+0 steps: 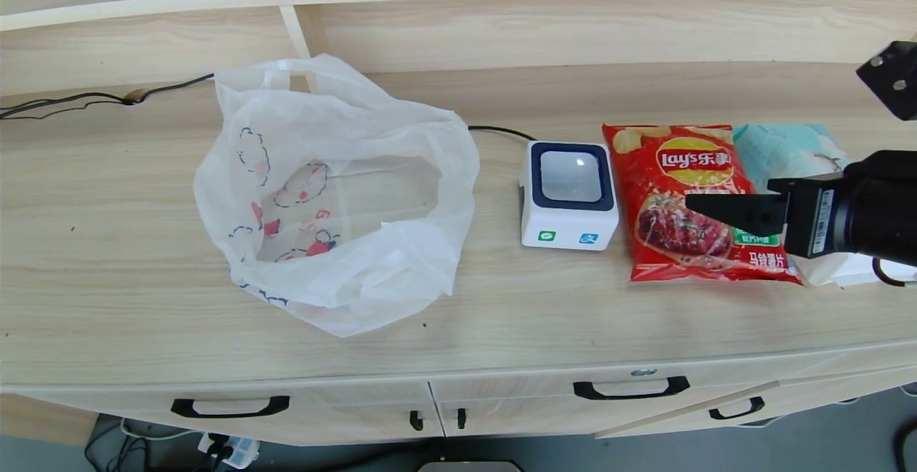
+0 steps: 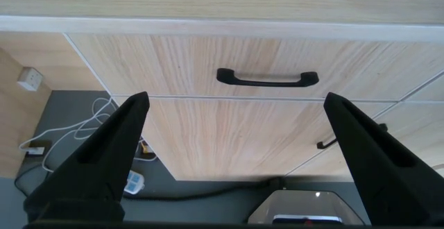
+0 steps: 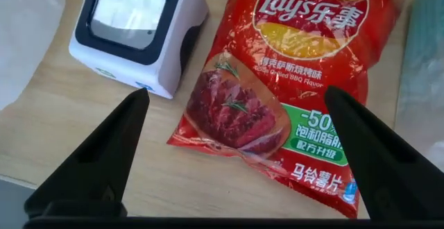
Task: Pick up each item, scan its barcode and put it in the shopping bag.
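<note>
over the chips bag (image 1: 695, 160), flat on the counter (image 1: 107, 243) just beside the scanner (image 1: 569, 193), right gripper (image 3: 236, 94) spread wide. down by the drawer front (image 2: 229, 132), left gripper (image 2: 236, 97) wide too. shopping bag (image 1: 401, 271) open on the scanner's far side.

Light wood counter (image 1: 107, 278) had raised ledge at back, drawers (image 1: 344, 404) w/ black handles under front edge. On top, L to R: white shopping bag (image 1: 337, 193) lay crumpled, mouth open; white scanner (image 1: 569, 196) stood just beside it, window up; red chip bag (image 1: 680, 207) lay flat, face up, next to scanner; pale teal pack (image 1: 781, 150) lay right against chip bag's R side. Black cables (image 1: 71, 103) ran along back L.
</note>
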